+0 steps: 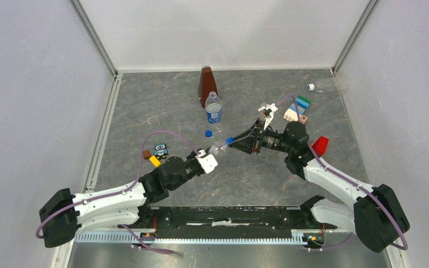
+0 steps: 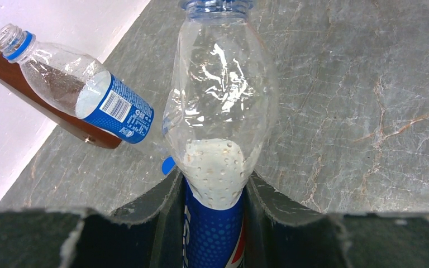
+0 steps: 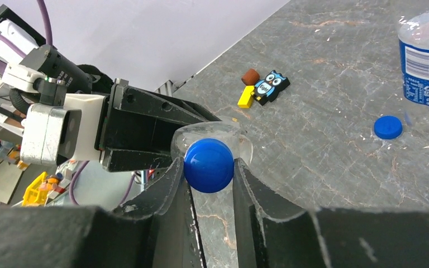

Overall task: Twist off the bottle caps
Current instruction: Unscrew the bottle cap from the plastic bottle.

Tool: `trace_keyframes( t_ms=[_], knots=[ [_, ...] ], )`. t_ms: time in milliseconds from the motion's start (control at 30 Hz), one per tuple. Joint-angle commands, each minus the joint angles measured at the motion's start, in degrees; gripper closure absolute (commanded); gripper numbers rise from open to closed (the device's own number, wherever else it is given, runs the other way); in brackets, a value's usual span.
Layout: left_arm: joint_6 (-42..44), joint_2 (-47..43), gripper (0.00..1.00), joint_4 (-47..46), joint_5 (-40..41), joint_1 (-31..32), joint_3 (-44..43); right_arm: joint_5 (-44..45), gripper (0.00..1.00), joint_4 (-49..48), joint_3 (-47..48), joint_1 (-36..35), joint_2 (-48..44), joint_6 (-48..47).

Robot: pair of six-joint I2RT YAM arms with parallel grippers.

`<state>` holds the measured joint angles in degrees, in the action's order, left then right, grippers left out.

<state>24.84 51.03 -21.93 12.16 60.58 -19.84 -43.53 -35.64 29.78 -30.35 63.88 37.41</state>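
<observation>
Top view: your left gripper [image 1: 212, 155] clamps the bottle [image 1: 219, 148] at centre; your right gripper [image 1: 233, 142], at its 2 o'clock, pinches the cap [image 1: 229, 140].
Left wrist: fingers [image 2: 162, 223] clamped low on the bottle.
Right wrist: fingers closed tight on the cap.
Risk: thin walls may crumple, so the bottle spins with the cap.

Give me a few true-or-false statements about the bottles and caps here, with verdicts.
1. The right jaws are shut on the blue cap of the held bottle. True.
2. The standing bottle has its cap on. False: its neck is bare; a loose cap lies beside it.
3. The corner bottle lies on its side, capped. True.
4. The left jaws are open and empty. False: they clamp the held bottle.
</observation>
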Motion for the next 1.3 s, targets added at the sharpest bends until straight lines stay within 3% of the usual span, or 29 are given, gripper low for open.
trace_keyframes(
  t_ms=[0, 200, 433, 700, 900, 967, 1033, 1267],
  knots=[
    [2.0, 0.4, 0.95, -4.1, 0.3, 0.3, 0.4, -0.7, 0.81, -2.3, 1.8, -0.1, -0.6, -3.7],
    [-4.5, -2.6, 0.97, 1.2, -4.4, -0.3, -1.6, -3.7, 0.89, 5.5, 1.2, -0.1, -3.7, -18.8],
    [-16.5, -1.1, 0.96, 5.1, -39.2, -14.7, -5.8, -14.8, 0.91, 9.7, -4.5, -0.1, -11.2, -36.5],
    [-19.2, 7.0, 0.92, 11.0, -63.7, -20.8, -12.1, -19.0, 0.93, 18.3, -7.2, -0.1, -19.1, -50.2],
    [-18.1, 6.9, 0.91, 11.5, -62.2, -20.8, -12.5, -14.5, 0.83, 18.1, -5.9, -0.1, -19.0, -48.2],
    [-17.5, 5.7, 0.90, 12.0, -58.0, -20.8, -11.9, -10.1, 0.71, 16.5, -5.5, -0.1, -18.3, -45.0],
    [-16.7, 4.5, 0.90, 12.9, -54.6, -20.8, -11.2, -6.0, 0.65, 15.5, -4.6, -0.1, -17.7, -41.7],
    [-13.9, 2.2, 0.90, 18.4, -45.5, -20.8, -10.7, -3.5, 0.38, 13.7, -2.3, -0.1, -15.1, -34.1]
  ],
)
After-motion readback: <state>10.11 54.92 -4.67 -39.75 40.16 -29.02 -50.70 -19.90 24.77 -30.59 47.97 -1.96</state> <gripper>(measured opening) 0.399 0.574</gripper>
